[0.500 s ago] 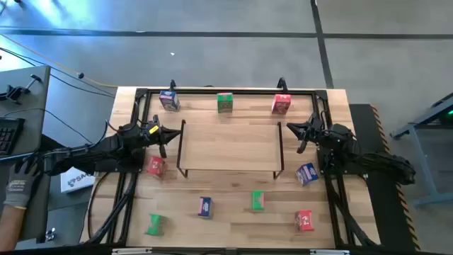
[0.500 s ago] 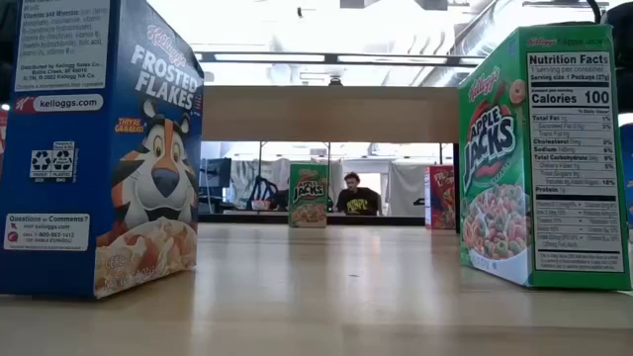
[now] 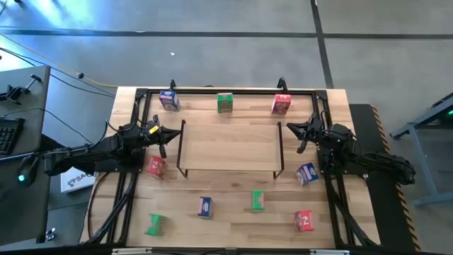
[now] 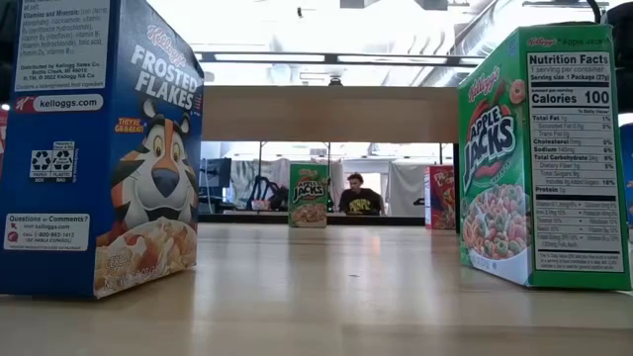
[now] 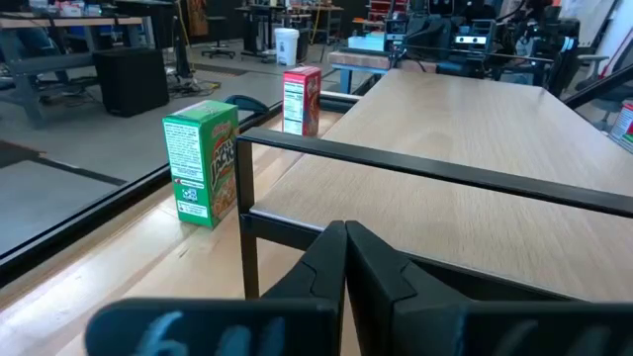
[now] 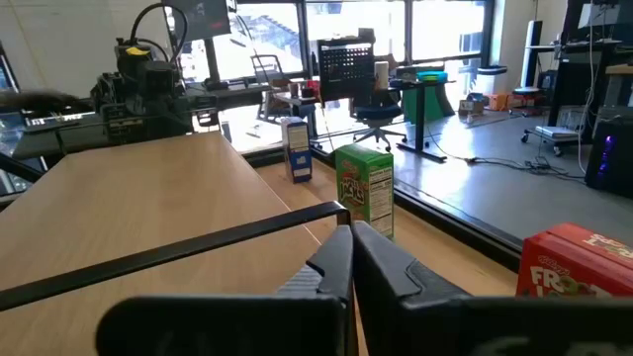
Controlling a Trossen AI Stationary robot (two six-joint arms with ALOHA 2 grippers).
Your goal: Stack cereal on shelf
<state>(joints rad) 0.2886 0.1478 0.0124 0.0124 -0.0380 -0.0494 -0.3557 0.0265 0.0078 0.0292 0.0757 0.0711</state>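
Nothing has moved: left gripper (image 3: pixel 164 134) and right gripper (image 3: pixel 301 132) (both clenched, empty) flank the shelf (image 3: pixel 228 146).

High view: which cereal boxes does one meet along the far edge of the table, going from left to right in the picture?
Blue cereal box → green cereal box → red cereal box. All three stand beyond the shelf, apart from each other.
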